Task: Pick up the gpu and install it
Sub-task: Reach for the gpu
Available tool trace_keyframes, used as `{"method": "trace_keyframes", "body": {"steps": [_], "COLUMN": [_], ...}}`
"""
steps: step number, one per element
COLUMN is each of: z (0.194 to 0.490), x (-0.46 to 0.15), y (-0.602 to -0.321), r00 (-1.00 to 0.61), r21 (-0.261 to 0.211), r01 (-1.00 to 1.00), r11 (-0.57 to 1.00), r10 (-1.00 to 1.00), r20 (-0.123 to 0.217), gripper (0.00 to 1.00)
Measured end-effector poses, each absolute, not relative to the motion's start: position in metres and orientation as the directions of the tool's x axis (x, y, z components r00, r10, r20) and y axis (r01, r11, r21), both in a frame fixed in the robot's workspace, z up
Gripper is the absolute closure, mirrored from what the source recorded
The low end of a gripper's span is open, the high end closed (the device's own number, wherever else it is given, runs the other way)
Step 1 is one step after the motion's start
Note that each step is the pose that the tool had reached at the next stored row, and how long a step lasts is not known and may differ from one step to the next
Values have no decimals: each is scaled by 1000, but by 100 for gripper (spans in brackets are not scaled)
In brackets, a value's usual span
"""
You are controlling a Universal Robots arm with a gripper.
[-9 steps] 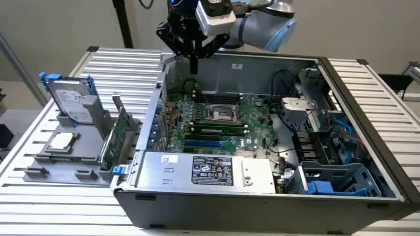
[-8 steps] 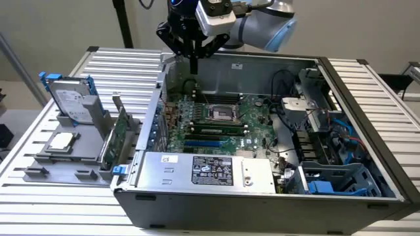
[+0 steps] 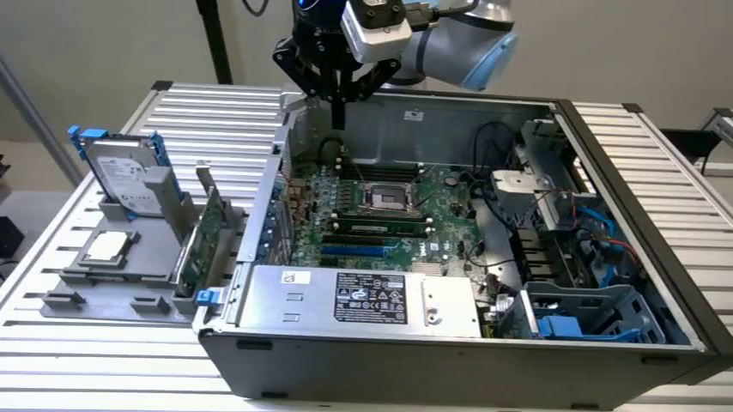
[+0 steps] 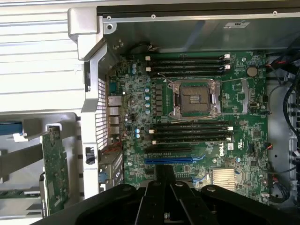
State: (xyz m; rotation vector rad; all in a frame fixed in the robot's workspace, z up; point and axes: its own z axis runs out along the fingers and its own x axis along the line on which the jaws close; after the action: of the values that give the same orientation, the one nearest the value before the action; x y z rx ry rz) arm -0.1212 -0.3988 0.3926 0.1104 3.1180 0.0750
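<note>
The gpu [image 3: 208,233] stands on edge in a grey holder [image 3: 126,275] on the exterior view's left of the open computer case, green face showing; the wrist view shows the gpu [image 4: 52,171] as a narrow green card outside the case wall. My gripper [image 3: 339,120] hangs shut and empty over the case's back left corner, well above the large green motherboard [image 3: 378,215] and apart from the gpu. In the wrist view my gripper [image 4: 164,174] points down over the motherboard [image 4: 197,126], close to its blue slot [image 4: 174,160].
A silver hard drive in a blue frame [image 3: 124,176] stands upright behind the gpu, with a processor chip [image 3: 106,247] lying flat nearby. A silver power supply [image 3: 366,296] fills the case front, and a drive cage with cables [image 3: 572,309] sits at its right. The case rests on a slatted table [image 3: 206,112].
</note>
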Motion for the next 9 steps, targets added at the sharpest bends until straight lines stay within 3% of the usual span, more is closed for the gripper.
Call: {"method": "trace_keyframes", "body": {"steps": [9], "z": [393], "x": [-138], "y": [-405], "r00": [-997], "r21": [49], "r01": [70], "r11": [996], "r10": [71], "r20": [-19], "gripper": [89]}}
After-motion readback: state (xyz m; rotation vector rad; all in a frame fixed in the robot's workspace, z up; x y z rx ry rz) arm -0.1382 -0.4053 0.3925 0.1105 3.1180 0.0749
